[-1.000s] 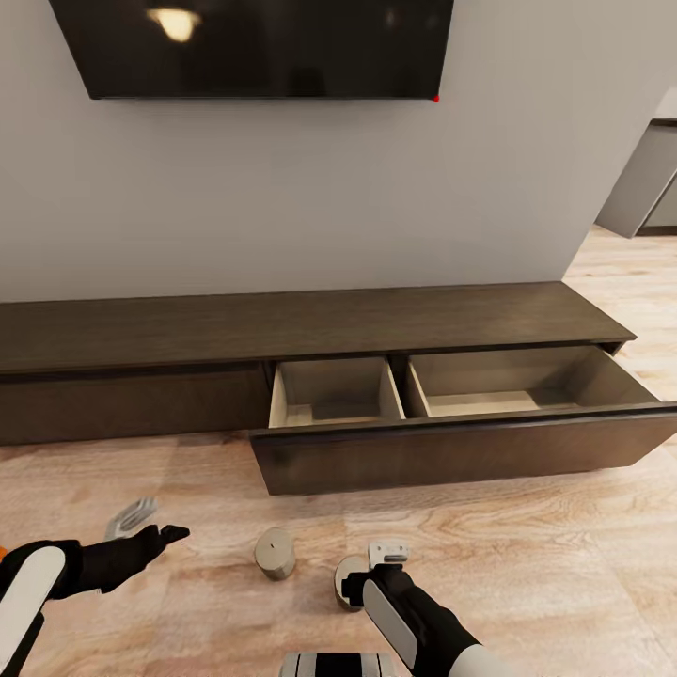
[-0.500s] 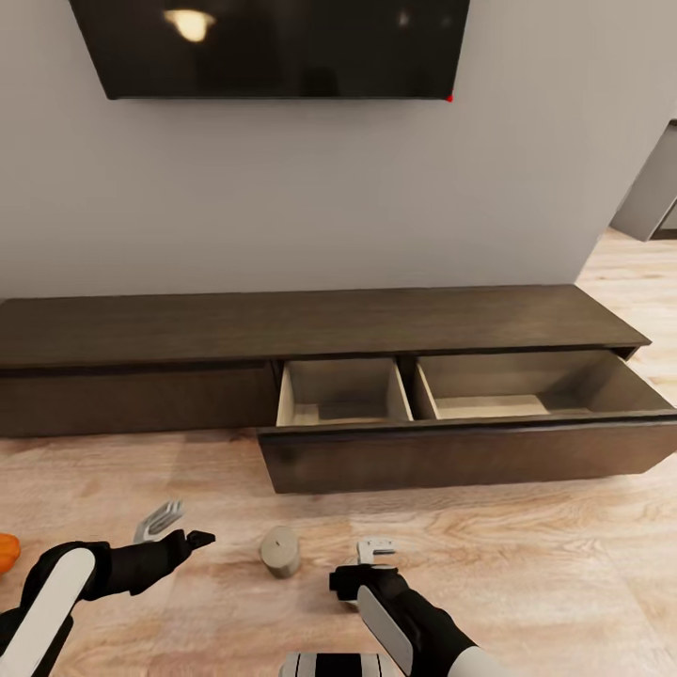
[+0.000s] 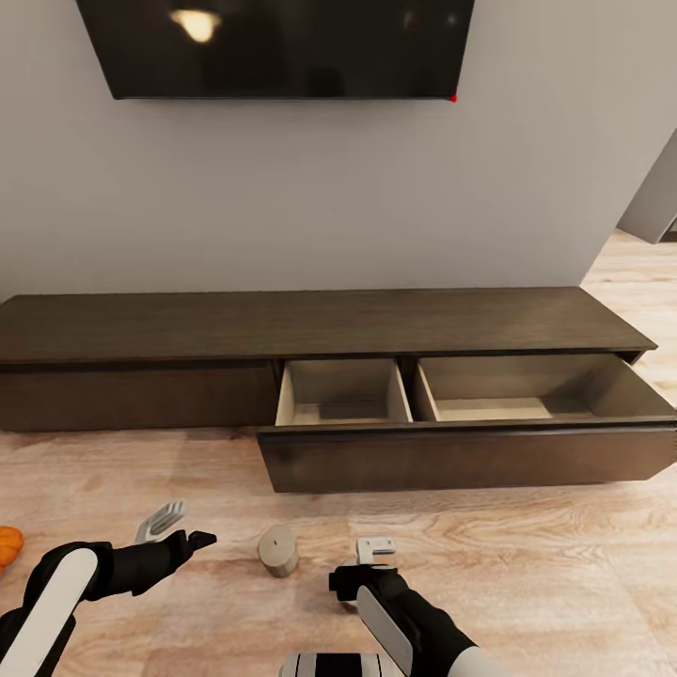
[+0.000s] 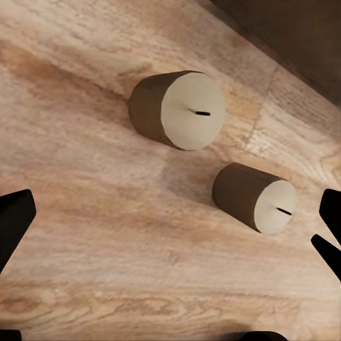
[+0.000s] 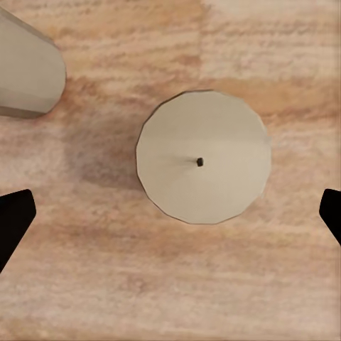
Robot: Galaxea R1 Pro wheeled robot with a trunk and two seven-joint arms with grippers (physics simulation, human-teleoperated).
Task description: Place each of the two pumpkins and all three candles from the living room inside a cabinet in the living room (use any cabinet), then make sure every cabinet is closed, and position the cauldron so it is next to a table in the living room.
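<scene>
The dark brown cabinet point(image 3: 282, 324) runs along the wall, and its wide right drawer point(image 3: 451, 456) is pulled out, showing two pale compartments. On the floor in front stands a grey-beige candle point(image 3: 277, 550). My right gripper point(image 3: 374, 555) hangs open, pointing straight down over a second candle point(image 5: 204, 156), which sits centred between its fingertips point(image 5: 14, 220). My left gripper point(image 3: 179, 528) is open, low over the floor to the left. Its wrist view shows two candles point(image 4: 181, 110) point(image 4: 259, 197) ahead of it. One orange pumpkin point(image 3: 7, 545) peeks in at the far left.
A black TV point(image 3: 282, 47) hangs on the grey wall above the cabinet. The cabinet's left drawer front point(image 3: 132, 395) is shut. Wood floor point(image 3: 527, 574) stretches to the right, towards an opening into another room.
The camera has shifted, bringing more of the pumpkin into view at the left. My right gripper has moved over the nearer candle, covering it in the head view. The left gripper edged to the right.
</scene>
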